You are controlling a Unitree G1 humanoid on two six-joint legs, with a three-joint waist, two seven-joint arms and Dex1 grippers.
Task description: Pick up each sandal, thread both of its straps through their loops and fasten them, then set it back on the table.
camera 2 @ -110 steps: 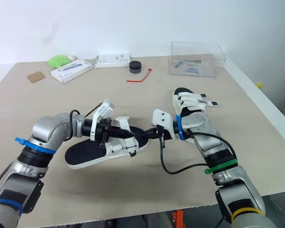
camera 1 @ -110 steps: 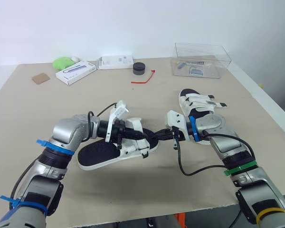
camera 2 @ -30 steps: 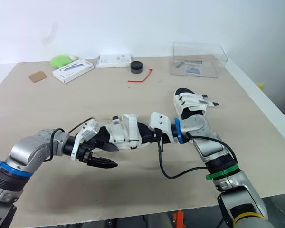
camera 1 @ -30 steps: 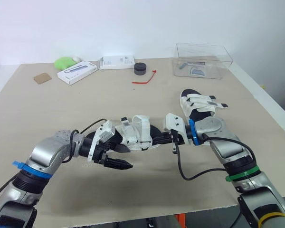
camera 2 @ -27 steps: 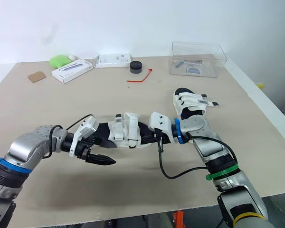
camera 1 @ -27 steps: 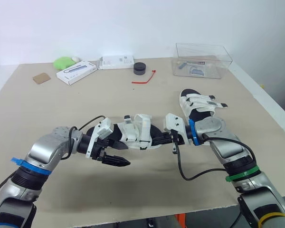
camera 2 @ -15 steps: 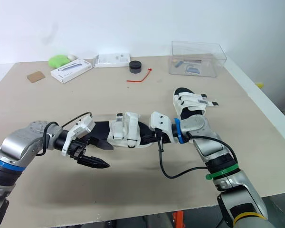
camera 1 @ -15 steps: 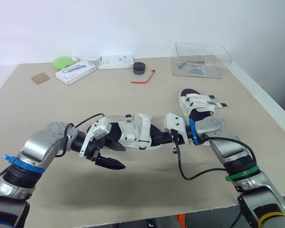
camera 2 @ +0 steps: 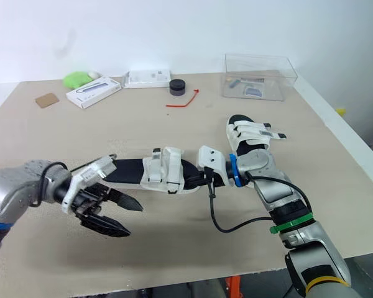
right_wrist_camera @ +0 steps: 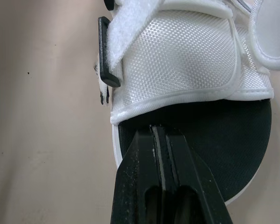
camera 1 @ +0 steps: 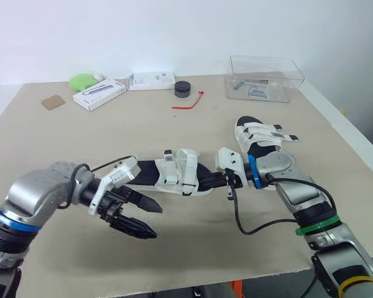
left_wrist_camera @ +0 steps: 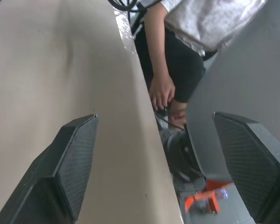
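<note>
Looks like a robot test lab or workroom, not a home.

- Plain beige table (camera 1: 174,133) set against a bare white wall (camera 1: 143,31).
- Loose bench clutter along the far edge:
  - upper right: clear plastic box (camera 1: 265,77)
  - upper centre: white carton (camera 1: 152,81), black puck (camera 1: 183,89), red tie (camera 1: 189,102)
  - upper left: second white carton (camera 1: 99,94), green lump (camera 1: 82,81), cardboard scrap (camera 1: 52,102)
- Left wrist view: a person (left_wrist_camera: 196,28) close by the table edge, a grey panel (left_wrist_camera: 242,79) beside them, dark cables (left_wrist_camera: 123,4) at upper centre, and an orange fitting (left_wrist_camera: 207,203) low in the frame.

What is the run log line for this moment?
left pincer: open, apart from sandal | right pincer: shut, over sandal footbed | sandal: flat on table
</note>
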